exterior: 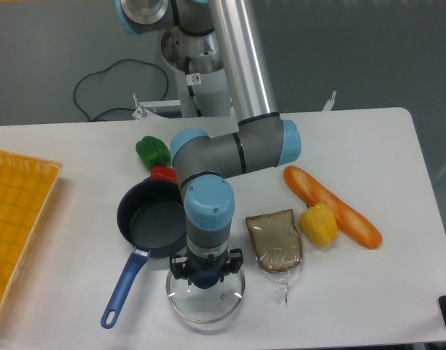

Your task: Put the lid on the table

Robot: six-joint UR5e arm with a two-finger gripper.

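Lid [206, 297] flat, knob upward

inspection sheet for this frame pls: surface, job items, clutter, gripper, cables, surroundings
Surface: white table, yellow-orange gridded tray at its left edge.
Job's things: glass lid low at the table's front edge, beside the frying pan; contact with the table cannot be told.
Clutter: green pepper, red pepper behind the pan, bagged bread slice, yellow pepper, baguette.
Grippers: gripper at the lid's blue knob; grip cannot be told.
Cables: black cable looped behind the table.
Surroundings: grey wall, robot base.
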